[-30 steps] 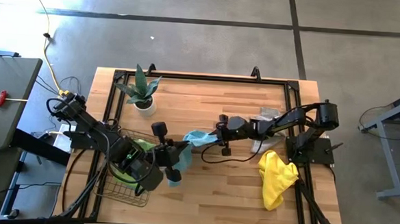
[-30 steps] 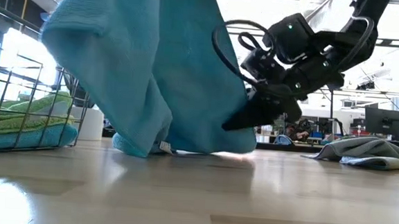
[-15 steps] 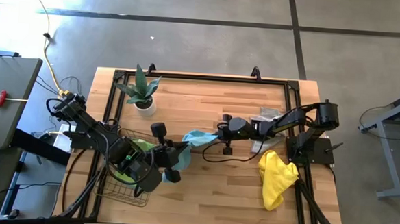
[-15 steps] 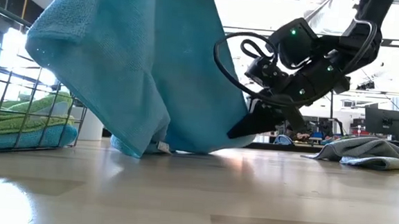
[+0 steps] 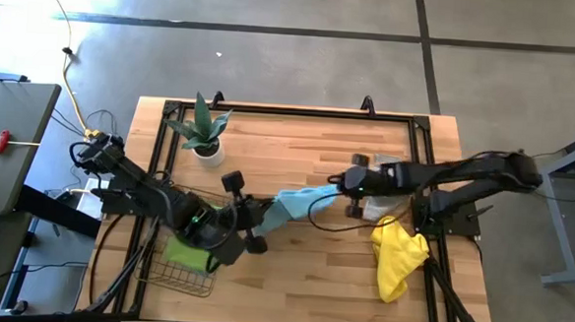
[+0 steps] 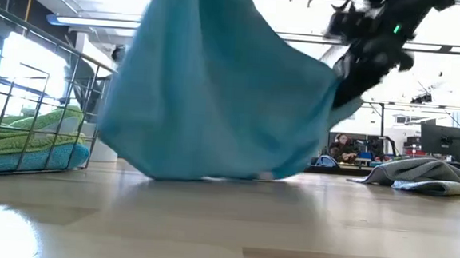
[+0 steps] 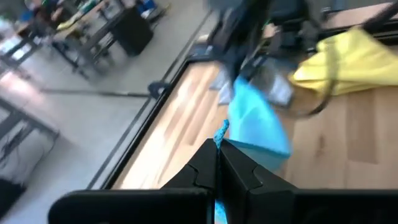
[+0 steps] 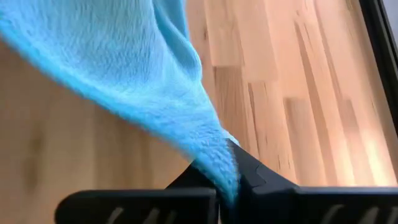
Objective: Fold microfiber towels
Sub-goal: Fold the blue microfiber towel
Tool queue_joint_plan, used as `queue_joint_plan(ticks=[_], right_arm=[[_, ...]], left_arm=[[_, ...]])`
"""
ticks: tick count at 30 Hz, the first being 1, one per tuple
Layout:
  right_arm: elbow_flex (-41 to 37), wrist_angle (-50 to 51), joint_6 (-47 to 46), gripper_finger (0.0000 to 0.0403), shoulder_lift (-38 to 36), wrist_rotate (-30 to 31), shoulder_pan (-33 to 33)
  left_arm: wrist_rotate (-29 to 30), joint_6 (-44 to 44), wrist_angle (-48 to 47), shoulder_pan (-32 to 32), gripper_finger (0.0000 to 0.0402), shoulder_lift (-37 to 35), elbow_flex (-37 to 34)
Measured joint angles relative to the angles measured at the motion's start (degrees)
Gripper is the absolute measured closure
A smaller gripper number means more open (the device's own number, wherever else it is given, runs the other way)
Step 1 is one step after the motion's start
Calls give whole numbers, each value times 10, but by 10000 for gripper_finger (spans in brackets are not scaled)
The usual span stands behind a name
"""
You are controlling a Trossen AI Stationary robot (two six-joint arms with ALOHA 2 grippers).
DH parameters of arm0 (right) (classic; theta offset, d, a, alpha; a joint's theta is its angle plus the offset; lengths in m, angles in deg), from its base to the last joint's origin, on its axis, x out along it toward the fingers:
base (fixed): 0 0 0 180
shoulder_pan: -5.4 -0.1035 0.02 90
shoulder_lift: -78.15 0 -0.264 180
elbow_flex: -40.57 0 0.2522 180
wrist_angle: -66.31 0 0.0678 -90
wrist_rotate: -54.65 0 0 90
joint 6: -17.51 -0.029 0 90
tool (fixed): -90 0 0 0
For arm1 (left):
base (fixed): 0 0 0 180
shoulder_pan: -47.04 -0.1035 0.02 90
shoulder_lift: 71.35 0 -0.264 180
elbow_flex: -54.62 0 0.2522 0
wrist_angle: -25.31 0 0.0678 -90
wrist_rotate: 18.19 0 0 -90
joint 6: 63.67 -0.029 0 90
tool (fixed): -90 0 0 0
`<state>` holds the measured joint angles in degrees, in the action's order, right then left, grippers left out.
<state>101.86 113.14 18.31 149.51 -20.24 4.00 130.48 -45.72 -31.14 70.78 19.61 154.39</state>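
Soft, light blue towel (image 5: 300, 200) stretched between left gripper (image 5: 262, 215) and right gripper (image 5: 343, 185), both clamped on opposite corners. Likely to sag and slip; best pinched right at corners

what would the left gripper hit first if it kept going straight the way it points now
Probably the right gripper. The left gripper, shut on one end of the teal towel, points along the stretched cloth toward it; the yellow towel lies off to the side. Depth is uncertain.

A robotics lab or workshop: a pale butcher-block wooden surface (image 5: 292, 270) in a black metal frame stands on a bare grey concrete floor (image 5: 273, 52), with monitors (image 6: 440, 139), workbenches and ceiling strip lights (image 6: 100, 23) beyond.
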Motion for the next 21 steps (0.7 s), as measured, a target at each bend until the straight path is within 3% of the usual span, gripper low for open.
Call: queue_joint_plan(ticks=[6,10,15,21], right_arm=[[63,156,-82,402,-59,1,-22],[109,213,-74,402,-59,59,-24],[166,204,54,403,-45,172,-7],[193,82,214,403,-29,272,46]], left_arm=[[-7,44,4,-50,401,0,-31],[7,-3,6,-73,401,0,-27],[37,-104,7,-108,401,-3,-1],[114,-178,7,-166,401,-3,11]])
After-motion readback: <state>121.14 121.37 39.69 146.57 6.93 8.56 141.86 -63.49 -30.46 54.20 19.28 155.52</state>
